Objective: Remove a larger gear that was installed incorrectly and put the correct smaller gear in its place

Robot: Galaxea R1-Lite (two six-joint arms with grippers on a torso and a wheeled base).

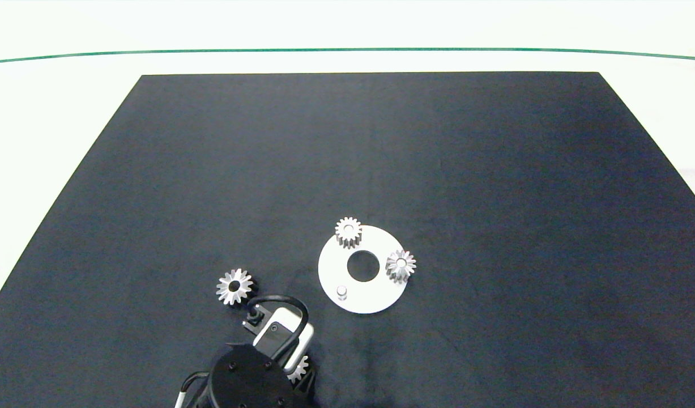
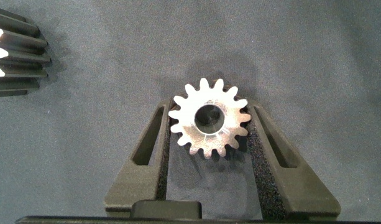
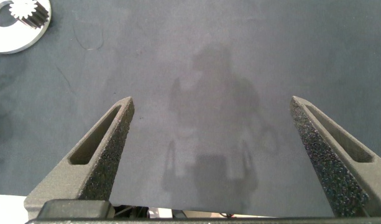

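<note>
The smaller gear (image 2: pixel 209 124), silver with short blunt teeth, sits between the fingers of my left gripper (image 2: pixel 209 112), and both pads touch its teeth. In the head view it peeks out under the left wrist (image 1: pixel 299 368) near the mat's front edge. The larger gear (image 1: pixel 234 286), star-like, lies loose on the mat just beyond that wrist, and its edge shows in the left wrist view (image 2: pixel 10 56). The white round plate (image 1: pixel 375 297) carries two small gears (image 1: pixel 348 231) (image 1: pixel 401 265) and one bare peg (image 1: pixel 341 291). My right gripper (image 3: pixel 212 109) is open over bare mat.
A dark mat (image 1: pixel 494 170) covers the table, with white tabletop around it and a green line (image 1: pixel 347 50) at the far side. The plate's rim (image 3: pixel 7 43) shows in a corner of the right wrist view. The right arm is outside the head view.
</note>
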